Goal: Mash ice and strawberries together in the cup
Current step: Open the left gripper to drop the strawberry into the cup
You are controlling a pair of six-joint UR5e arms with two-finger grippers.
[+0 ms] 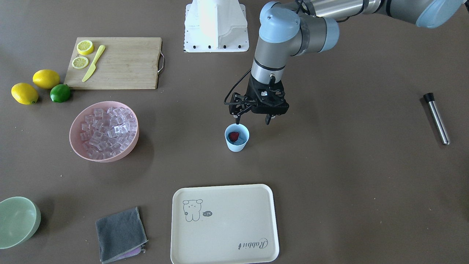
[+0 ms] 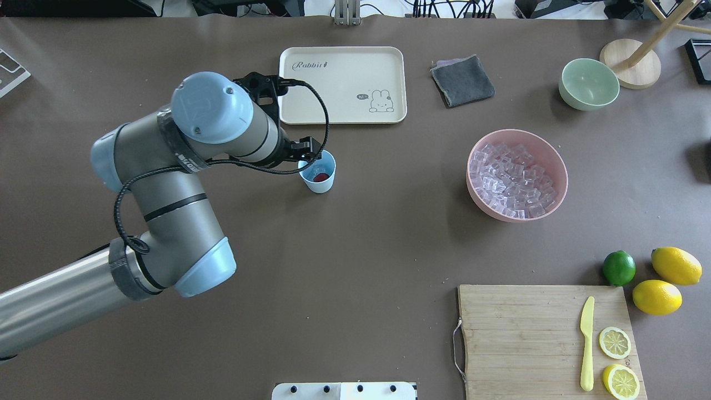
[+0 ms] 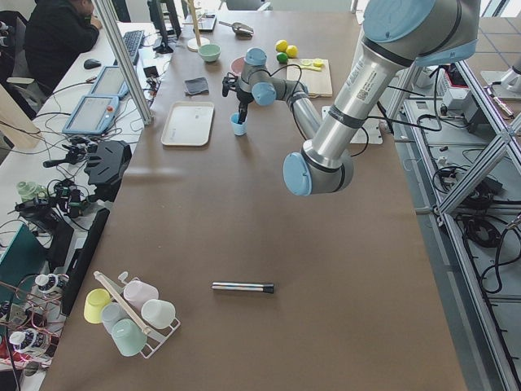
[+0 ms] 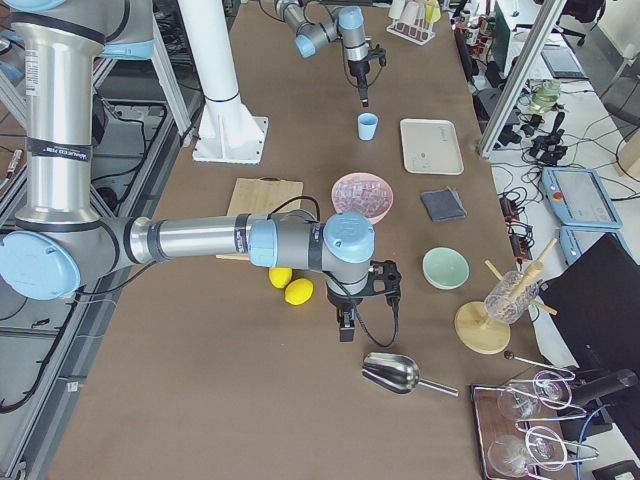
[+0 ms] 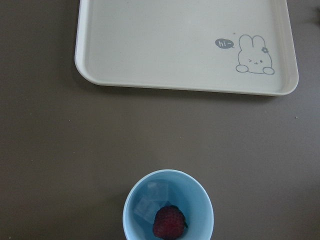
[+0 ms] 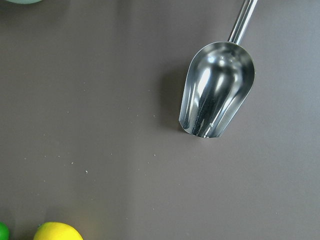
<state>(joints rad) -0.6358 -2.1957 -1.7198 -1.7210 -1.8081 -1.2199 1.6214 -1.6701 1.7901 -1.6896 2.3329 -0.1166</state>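
At the left of the front view, small clear ice cubes [image 1: 106, 130] fill a big pink bowl [image 1: 71, 135]. In the middle, the small light blue plastic cup [image 1: 236, 145] stands upright on the brown surface [image 1: 329, 165], holding a small red strawberry [image 1: 233, 136] and a couple of cubes. My left jaws hang just above it, apart and empty. My right jaws hover near a shiny steel scoop [image 6: 217, 90]; they stand wide open.

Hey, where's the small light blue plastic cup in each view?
Front-facing: small light blue plastic cup at centre, above the cream rectangular rabbit-print tray.
Overhead: cup left of centre, below tray.
Exterior left: cup upper middle, right of tray.
Exterior right: cup top centre, left of tray.
Left wrist: cup bottom centre, below tray.
Right wrist: absent.
Landmark: the tray.
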